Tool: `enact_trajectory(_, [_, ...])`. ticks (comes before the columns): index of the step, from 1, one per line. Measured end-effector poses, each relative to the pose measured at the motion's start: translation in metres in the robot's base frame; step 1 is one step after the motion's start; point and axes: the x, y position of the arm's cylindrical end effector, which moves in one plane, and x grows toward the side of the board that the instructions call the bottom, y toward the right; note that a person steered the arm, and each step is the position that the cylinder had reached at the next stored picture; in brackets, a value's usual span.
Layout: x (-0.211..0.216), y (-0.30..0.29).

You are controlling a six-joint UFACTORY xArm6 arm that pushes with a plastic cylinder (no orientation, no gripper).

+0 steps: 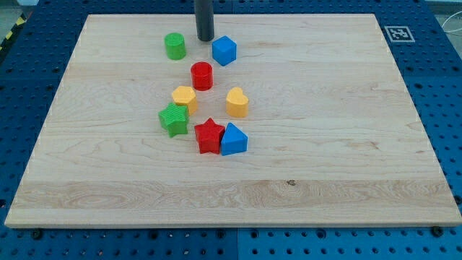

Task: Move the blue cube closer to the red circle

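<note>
The blue cube (224, 50) sits near the view's top, up and to the right of the red circle (202, 75), a short gap apart. My tip (206, 39) is the lower end of the dark rod, just left of the blue cube and above the red circle. It stands close to the cube's left side; I cannot tell whether it touches.
A green circle (175, 46) lies left of the tip. Below the red circle are a yellow hexagon (184, 97), a yellow heart (237, 102), a green star (173, 119), a red star (209, 136) and a blue triangle (233, 139). The wooden board (346, 144) lies on a blue pegboard.
</note>
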Motion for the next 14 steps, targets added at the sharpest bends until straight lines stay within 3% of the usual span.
enact_trajectory(2, [0.008, 0.024])
enact_trajectory(8, [0.084, 0.032])
enact_trajectory(10, [0.082, 0.038])
enact_trajectory(14, [0.021, 0.065])
